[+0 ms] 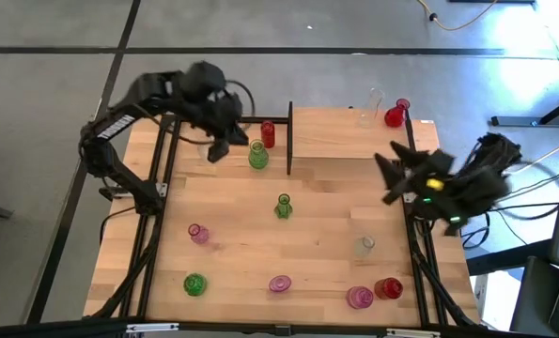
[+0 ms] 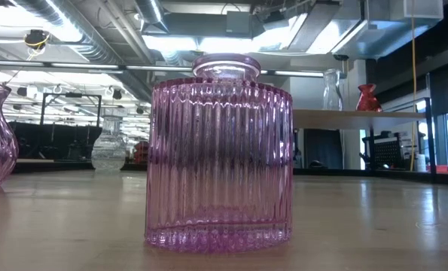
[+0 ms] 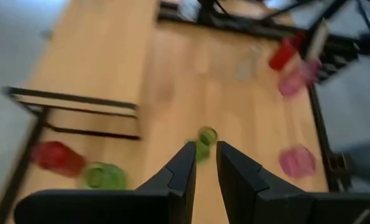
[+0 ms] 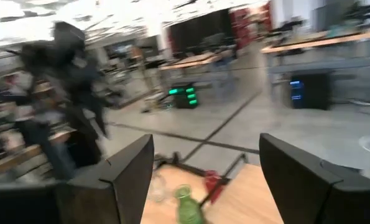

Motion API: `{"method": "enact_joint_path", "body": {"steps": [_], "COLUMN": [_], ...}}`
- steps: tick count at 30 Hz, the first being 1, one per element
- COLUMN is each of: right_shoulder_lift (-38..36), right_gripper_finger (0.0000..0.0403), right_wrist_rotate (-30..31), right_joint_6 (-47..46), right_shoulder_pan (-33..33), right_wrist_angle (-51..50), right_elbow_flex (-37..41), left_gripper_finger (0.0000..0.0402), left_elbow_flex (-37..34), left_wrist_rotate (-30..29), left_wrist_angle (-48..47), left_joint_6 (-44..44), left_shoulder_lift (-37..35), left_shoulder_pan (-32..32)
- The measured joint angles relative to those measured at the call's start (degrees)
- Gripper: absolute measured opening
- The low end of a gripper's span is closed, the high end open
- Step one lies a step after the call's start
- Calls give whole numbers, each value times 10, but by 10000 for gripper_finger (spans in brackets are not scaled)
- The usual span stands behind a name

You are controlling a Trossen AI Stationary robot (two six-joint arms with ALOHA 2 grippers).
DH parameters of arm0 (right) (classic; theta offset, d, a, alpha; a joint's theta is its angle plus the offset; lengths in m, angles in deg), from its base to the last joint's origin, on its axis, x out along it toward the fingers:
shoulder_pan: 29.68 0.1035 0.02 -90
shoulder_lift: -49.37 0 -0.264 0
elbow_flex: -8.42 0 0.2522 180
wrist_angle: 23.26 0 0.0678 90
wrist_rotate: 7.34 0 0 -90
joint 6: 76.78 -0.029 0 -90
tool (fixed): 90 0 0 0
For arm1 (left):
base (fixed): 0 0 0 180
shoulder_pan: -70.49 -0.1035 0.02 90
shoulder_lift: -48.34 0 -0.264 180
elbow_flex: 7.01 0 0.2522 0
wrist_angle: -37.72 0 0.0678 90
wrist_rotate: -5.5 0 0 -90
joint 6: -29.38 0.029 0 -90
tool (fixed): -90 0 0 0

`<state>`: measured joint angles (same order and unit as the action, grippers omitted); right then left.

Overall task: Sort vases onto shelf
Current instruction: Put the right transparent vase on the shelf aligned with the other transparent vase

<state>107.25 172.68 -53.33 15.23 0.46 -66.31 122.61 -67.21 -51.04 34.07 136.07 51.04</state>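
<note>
Hovering above the far left of the surface (image 1: 317,253), the left hand (image 1: 216,148) holds nothing, its fingers (image 3: 183,171) nearly together with a narrow gap. Just beside it stand a green vase (image 1: 257,155) and a red cylindrical vase (image 1: 267,134), next to the black post (image 1: 289,137) at the shelf's (image 1: 345,134) end. On the shelf's far right sit a clear vase (image 1: 369,105) and a red bulbous vase (image 1: 395,115). The right hand (image 1: 390,178) hangs at the right edge, fingers spread wide and empty. A ribbed pink vase (image 2: 219,153) fills the low view.
</note>
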Motion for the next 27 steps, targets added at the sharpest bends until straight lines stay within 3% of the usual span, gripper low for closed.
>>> {"method": "enact_joint_path", "body": {"steps": [5,10,17,23,27], "right_shoulder_lift": [-14,-33,-35,-36,-48], "right_gripper_finger": [271,271,271,271,271], "right_wrist_rotate": [0,0,0,0,0], "right_joint_6": [87,56,53,-8,-92], "right_shoulder_pan": [109,179,192,192,221], "right_wrist_angle": [-1,-2,-12,-80,-93], "right_elbow_flex": [-44,-33,-28,-14,38], "left_gripper_finger": [57,57,57,57,57], "left_elbow_flex": [-82,-150,-260,-326,-349], "left_wrist_rotate": [5,8,-14,-75,-73], "left_wrist_angle": [47,129,315,321,338], "left_joint_6": [18,-1,-83,-121,-138], "left_shoulder_lift": [0,0,5,15,15], "left_shoulder_pan": [36,71,109,118,118]}}
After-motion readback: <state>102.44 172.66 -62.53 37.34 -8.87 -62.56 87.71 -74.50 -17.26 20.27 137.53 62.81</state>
